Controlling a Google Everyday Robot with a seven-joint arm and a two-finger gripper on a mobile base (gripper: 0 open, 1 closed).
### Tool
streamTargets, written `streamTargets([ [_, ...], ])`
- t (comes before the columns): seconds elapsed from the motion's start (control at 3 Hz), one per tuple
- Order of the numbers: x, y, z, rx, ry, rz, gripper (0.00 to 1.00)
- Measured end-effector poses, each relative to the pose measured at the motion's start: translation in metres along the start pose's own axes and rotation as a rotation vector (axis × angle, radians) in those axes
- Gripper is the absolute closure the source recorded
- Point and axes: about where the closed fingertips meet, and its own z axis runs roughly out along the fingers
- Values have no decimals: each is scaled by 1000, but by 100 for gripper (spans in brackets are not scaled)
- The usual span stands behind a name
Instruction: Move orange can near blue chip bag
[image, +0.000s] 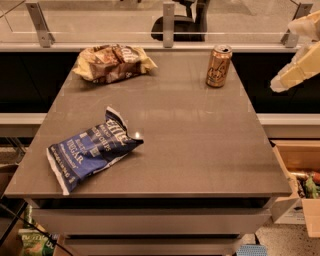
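A dark navy-blue glossy chip bag (92, 150) with white lettering and white ends lay flat at the front-left of the grey-brown square tabletop (200, 145), slanted so that one end sat close to the left front corner and the crumpled other end pointed toward the middle. Behind it, at the far-left part of the top, a tan-and-brown crumpled chip bag (112, 62) rested near the back edge. The two bags were well apart.

Further right, the small copper-orange metal drink can (219, 66) with a silver top and a pale emblem stood upright near the far-right corner of the table, well apart from the blue bag and diagonally across the surface from it.

Right of the can, beyond the table's right edge and in the air, the pale cream-coloured gripper (286, 80) hung at a slant, its tip pointing down and left toward the can without touching it. It was spread wide open.

Lower right, an open cardboard box (295, 155) stood on the floor beside the table.
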Motion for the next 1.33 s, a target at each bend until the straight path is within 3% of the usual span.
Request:
streamTargets([
  [0.33,2,-1,3,41,9,-4,0],
  [0.67,20,-10,24,96,-1,31,0],
  [1.33,45,-45,44,167,-123,114,0],
])
